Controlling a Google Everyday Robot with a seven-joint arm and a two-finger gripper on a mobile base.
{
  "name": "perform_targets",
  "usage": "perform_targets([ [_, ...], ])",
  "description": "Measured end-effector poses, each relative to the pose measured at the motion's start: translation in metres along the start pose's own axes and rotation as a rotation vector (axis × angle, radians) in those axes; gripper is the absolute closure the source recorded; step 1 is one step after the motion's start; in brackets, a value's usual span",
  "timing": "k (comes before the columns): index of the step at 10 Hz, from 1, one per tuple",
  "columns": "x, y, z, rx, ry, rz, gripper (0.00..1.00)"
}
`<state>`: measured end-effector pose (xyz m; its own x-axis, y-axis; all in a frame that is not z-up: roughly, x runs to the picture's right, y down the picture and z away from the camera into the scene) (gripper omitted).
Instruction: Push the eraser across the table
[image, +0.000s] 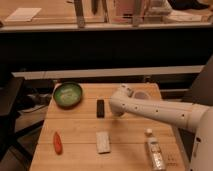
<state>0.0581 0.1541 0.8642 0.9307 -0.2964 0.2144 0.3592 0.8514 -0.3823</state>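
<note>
The eraser (100, 108) is a small black oblong block lying lengthwise on the light wooden table (75, 131), just left of centre. My gripper (116, 111) is at the end of the white arm that reaches in from the right. It sits low over the table, just right of the eraser, with a narrow gap between them. The arm's white wrist covers most of the gripper.
A green bowl (68, 94) stands at the back left. An orange carrot-shaped thing (57, 142) lies at the front left. A pale rectangular pad (103, 142) lies in front of the eraser. A clear bottle (155, 152) lies at the front right. A white cup (142, 95) shows behind the arm.
</note>
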Motion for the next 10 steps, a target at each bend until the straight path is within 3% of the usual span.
perform_targets([
  [10,-0.024,-0.015,0.024,-0.005,0.003,-0.043,0.95],
])
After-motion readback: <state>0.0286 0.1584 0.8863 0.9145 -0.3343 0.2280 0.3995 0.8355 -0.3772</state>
